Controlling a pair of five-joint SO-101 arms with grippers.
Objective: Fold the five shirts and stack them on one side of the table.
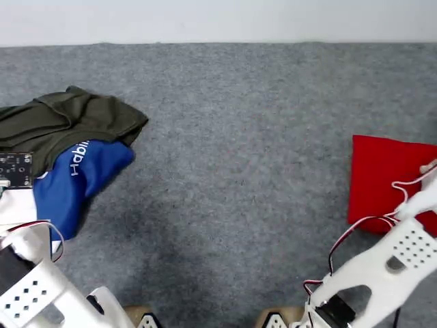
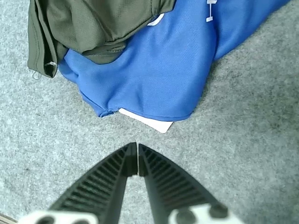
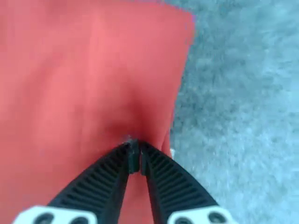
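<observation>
A folded red shirt [image 1: 382, 178] lies at the table's right edge. In the right wrist view my right gripper [image 3: 134, 158] is shut, its tips pinching a pucker in the red shirt [image 3: 84, 70] near the shirt's edge. At the left, an olive shirt [image 1: 75, 119] lies crumpled on a blue shirt [image 1: 75, 181], with a white shirt [image 1: 17, 208] under both. My left gripper [image 2: 138, 161] is shut and empty over the grey mat, a short way from the blue shirt [image 2: 159, 70], the olive shirt [image 2: 93, 23] and a white corner [image 2: 149, 122].
Grey felt mat [image 1: 239, 157] covers the table, with open room across the middle. A small circuit board [image 1: 15, 169] sits at the left edge by the pile. The white arm bodies [image 1: 382, 266] stand along the near edge.
</observation>
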